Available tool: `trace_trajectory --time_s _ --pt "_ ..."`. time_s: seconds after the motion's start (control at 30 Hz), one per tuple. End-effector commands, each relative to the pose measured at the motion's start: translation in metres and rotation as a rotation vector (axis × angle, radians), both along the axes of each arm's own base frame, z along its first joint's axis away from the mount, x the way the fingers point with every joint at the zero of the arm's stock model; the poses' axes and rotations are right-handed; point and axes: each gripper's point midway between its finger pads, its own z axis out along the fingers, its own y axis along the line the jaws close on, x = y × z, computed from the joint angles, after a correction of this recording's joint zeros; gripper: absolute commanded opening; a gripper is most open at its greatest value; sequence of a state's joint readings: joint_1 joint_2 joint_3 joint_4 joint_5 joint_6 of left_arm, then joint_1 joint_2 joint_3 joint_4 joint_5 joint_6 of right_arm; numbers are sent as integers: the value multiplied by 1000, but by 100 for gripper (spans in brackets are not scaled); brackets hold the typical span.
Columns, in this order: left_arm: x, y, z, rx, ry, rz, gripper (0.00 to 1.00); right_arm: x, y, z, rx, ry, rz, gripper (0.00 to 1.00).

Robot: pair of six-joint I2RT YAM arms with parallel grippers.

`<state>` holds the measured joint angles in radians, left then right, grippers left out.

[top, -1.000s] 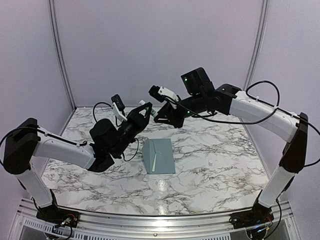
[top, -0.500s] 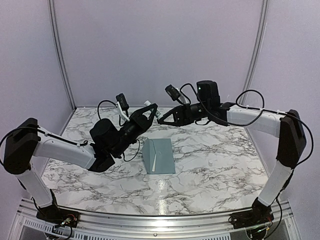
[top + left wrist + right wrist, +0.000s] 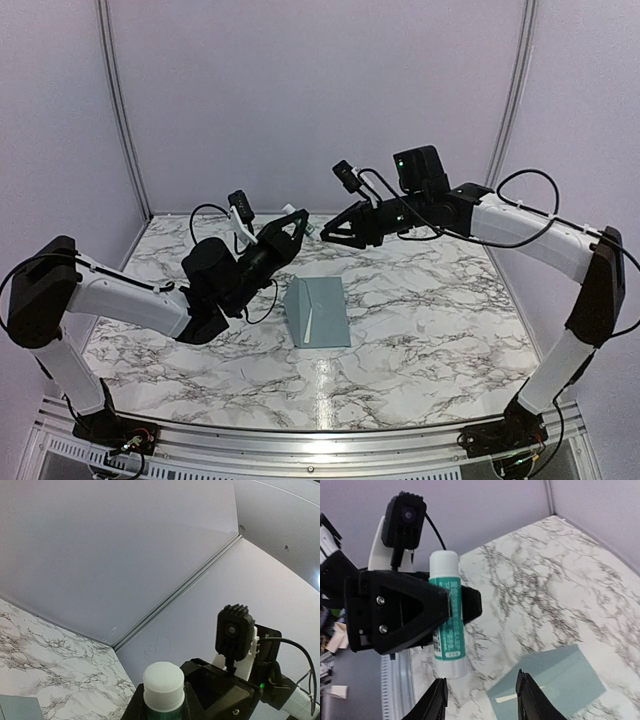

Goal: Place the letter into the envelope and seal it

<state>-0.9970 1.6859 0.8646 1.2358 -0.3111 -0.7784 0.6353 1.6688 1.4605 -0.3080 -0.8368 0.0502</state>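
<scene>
While the marble worktop (image 3: 420,330) is lying mostly bare, the envelope (image 3: 320,312) is resting flat near its middle, a little toward the near edge, with a pale strip showing on its face. No separate tan letter is showing, so I cannot tell whether it is inside.

Both arms are meeting in the air above the far half of the worktop. The left gripper (image 3: 290,228) is clamping a glue stick (image 3: 447,610) around its green body, white cap (image 3: 163,685) pointing toward the right arm. The right gripper (image 3: 325,232) is hovering just beside it with jaws spread and nothing between them.

The step in hand is probably uncapping the glue for sealing. To do it well, the right fingers (image 3: 437,705) should be closing on the cap alone and pulling straight along the tube while the left is gripping firmly. There is open room toward every edge, though the two wrist cameras are sitting close together.
</scene>
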Motion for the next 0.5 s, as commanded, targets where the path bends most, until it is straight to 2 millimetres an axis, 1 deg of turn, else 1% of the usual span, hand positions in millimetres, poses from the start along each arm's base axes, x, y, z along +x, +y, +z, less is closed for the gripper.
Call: trace_trajectory --time_s 0.0,0.07,0.2,0.47 --pt "4 20 10 -32 0 82 0 25 -31 -16 -341 -345 -228 44" --pt "5 20 7 -30 5 86 0 20 -27 -14 -379 -410 -230 45" --pt "6 19 4 -37 19 83 0 9 -14 -11 -393 -469 -202 46" --pt "4 17 6 -43 15 67 0 0 10 -7 -398 -513 -168 46"
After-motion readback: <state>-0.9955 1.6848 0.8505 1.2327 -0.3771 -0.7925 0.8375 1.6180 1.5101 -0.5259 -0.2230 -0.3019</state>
